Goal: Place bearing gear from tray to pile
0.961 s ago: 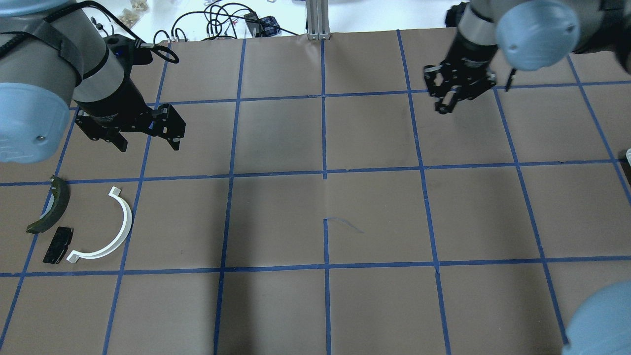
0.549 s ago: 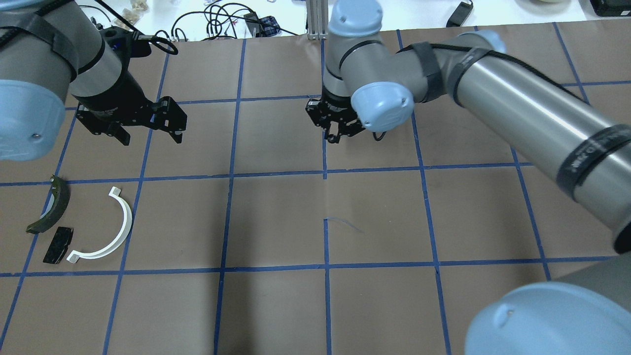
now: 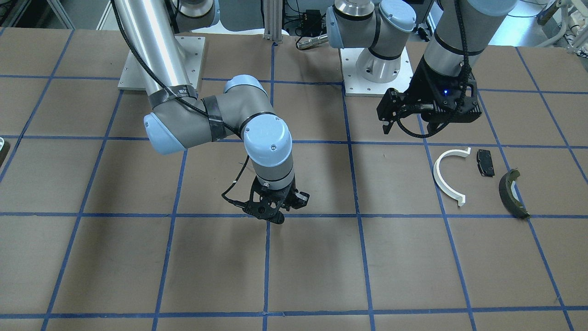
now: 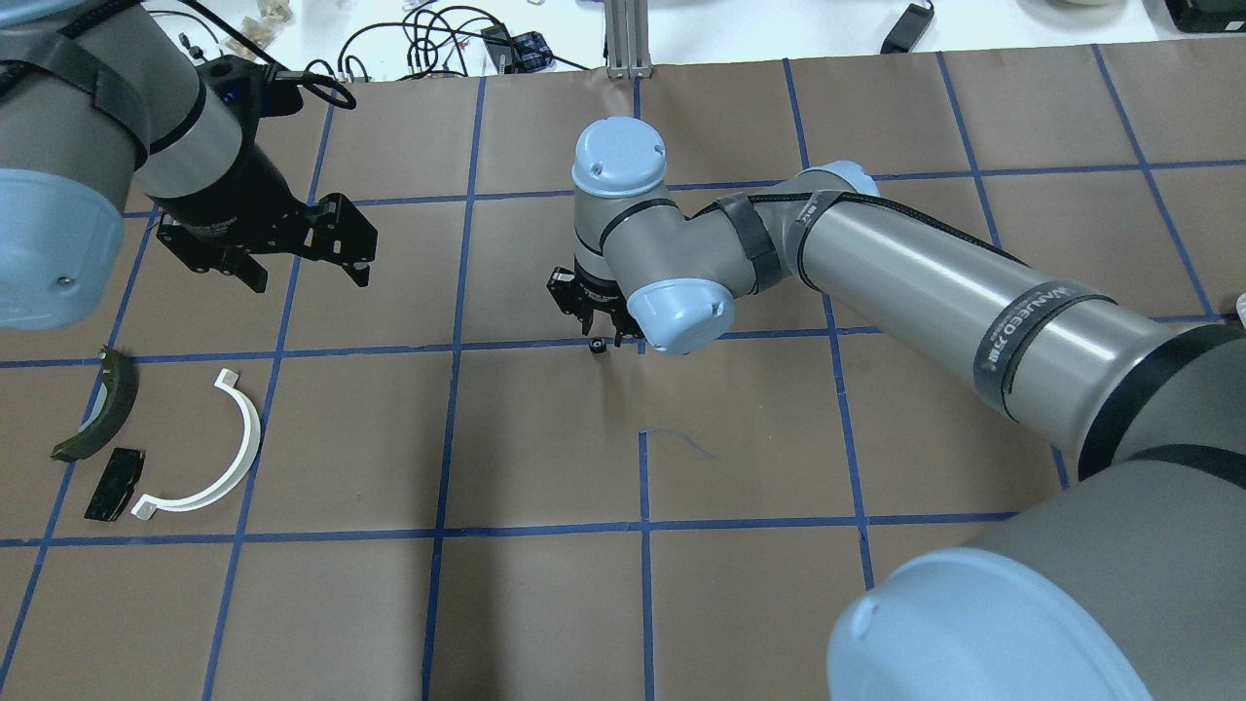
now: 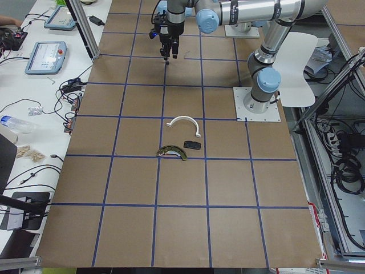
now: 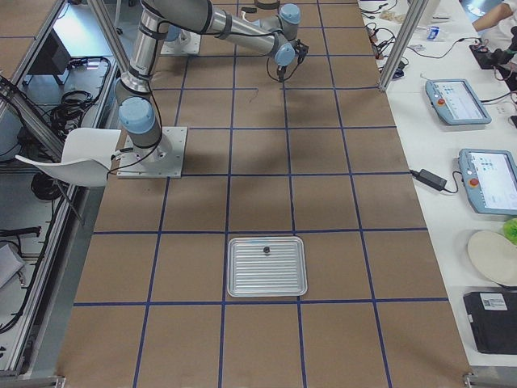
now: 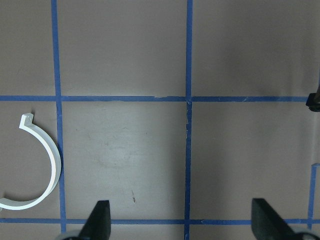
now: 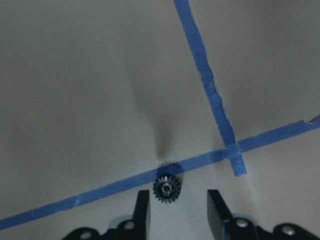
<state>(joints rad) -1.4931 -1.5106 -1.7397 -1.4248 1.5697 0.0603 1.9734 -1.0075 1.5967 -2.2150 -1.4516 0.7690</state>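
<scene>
The small black bearing gear point(image 8: 167, 189) lies on a blue tape line near the table's middle point(image 4: 597, 346). My right gripper point(image 8: 177, 200) hangs just over it point(image 4: 596, 329), its jaws open a little wider than the gear, with a gap on one side. The pile lies at the table's left: a white half-ring arc point(image 4: 255, 428), a flat black pad point(image 4: 115, 484) and a dark curved shoe point(image 4: 102, 409). My left gripper point(image 4: 304, 277) is open and empty, hovering beyond the pile. The arc also shows in the left wrist view point(image 7: 54, 165).
A ribbed metal tray point(image 6: 266, 283) with one small dark part point(image 6: 266, 249) sits at the table's end on my right. Cables and clutter point(image 4: 438, 44) lie past the far edge. Blue tape lines grid the brown table cover point(image 4: 545, 604).
My right arm swung from the far right to the table's middle and came down to the tape line, where the gear now shows. My left gripper shifted only slightly.
</scene>
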